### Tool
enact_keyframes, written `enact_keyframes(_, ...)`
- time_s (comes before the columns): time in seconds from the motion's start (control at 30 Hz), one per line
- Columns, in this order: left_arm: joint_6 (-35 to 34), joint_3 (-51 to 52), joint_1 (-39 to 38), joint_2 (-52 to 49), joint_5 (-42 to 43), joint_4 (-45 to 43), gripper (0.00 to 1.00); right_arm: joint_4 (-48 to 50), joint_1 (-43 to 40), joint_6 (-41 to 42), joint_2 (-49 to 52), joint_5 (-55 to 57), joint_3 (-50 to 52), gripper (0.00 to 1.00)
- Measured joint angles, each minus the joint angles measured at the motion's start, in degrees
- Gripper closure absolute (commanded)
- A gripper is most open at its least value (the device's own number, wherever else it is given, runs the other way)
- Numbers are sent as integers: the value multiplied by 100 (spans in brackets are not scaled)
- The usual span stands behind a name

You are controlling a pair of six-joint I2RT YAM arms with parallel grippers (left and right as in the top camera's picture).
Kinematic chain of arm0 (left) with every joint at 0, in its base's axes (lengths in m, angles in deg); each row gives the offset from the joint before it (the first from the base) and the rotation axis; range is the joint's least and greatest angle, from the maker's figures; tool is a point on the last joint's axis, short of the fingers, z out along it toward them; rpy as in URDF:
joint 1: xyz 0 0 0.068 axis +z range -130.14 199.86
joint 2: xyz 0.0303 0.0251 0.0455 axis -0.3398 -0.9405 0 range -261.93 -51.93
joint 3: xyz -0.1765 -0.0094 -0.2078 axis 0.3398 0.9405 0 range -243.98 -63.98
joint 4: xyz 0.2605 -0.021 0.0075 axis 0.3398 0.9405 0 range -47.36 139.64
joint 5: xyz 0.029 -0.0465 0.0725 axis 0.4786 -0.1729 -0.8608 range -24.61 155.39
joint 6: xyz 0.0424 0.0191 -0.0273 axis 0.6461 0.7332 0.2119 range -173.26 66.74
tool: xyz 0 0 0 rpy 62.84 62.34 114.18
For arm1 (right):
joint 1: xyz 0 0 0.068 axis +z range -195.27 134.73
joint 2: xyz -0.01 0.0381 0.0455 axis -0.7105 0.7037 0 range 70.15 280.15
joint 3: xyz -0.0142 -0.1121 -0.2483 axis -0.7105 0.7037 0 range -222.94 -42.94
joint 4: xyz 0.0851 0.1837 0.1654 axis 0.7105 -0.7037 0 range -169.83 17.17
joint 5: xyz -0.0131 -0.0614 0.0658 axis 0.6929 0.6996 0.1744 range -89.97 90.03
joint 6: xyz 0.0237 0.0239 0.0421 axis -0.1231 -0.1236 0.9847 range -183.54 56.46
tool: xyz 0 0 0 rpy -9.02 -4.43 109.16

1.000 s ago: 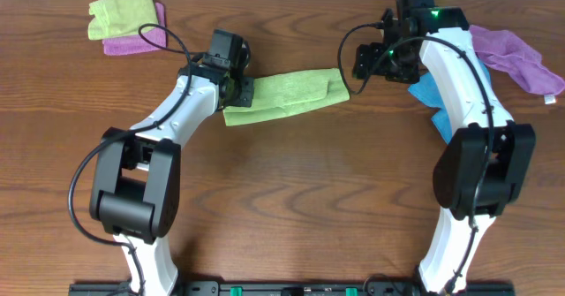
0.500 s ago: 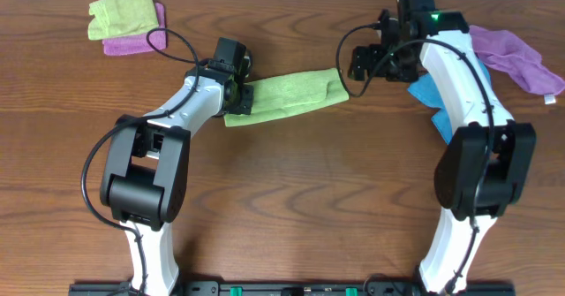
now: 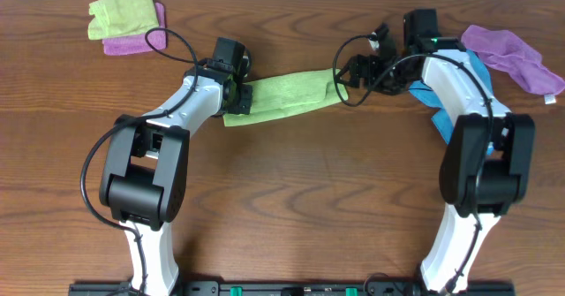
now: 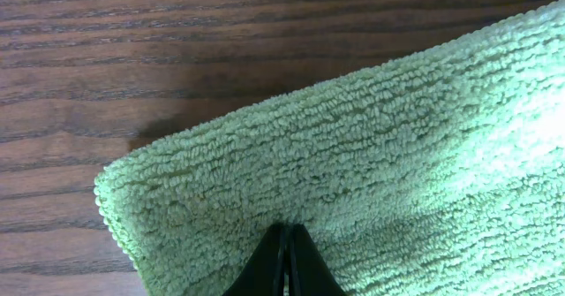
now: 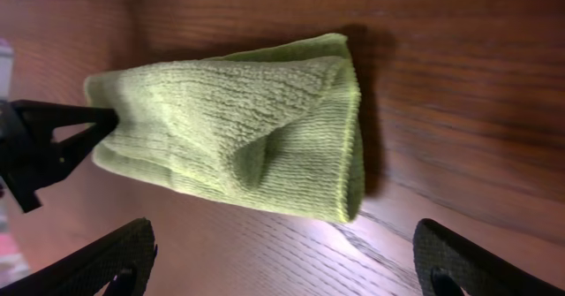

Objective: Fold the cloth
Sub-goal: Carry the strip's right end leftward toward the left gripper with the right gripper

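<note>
The lime-green cloth lies folded into a long strip across the middle back of the table. My left gripper is at its left end. In the left wrist view its fingers are pressed together on the cloth's pile. My right gripper hovers just past the strip's right end. In the right wrist view its fingers are wide open and empty, and the cloth lies ahead of them with its folded end towards the camera.
A small folded lime-green cloth on a purple cloth sits at the back left. A bright blue cloth lies under my right arm. A crumpled purple cloth lies at the back right.
My right gripper has moved left and lower, closer to the strip's right end. My left gripper moved down onto the cloth's left end, then held still.
</note>
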State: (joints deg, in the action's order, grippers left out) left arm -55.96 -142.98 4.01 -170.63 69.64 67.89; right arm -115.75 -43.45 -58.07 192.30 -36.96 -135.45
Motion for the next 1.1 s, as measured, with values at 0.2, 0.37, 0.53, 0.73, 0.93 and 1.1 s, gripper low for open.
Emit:
enact_keyframes(0.2,0,0,0,0,0,0,94,22,0,66,365,-208,0,7)
enact_keyframes(0.37,0,0,0,0,7,2,94,238,0,284,616,-317,7,9)
enact_keyframes(0.53,0,0,0,0,11,2,94,640,0,608,756,-634,0,10)
enact_keyframes(0.73,0,0,4,0,22,2,94,1064,31,981,1014,-1290,-76,12)
enact_keyframes(0.93,0,0,7,0,24,2,94,1178,234,1091,1097,-1491,-92,16)
enact_keyframes(1.1,0,0,7,0,24,2,94,1250,352,1189,1132,-1467,-92,25)
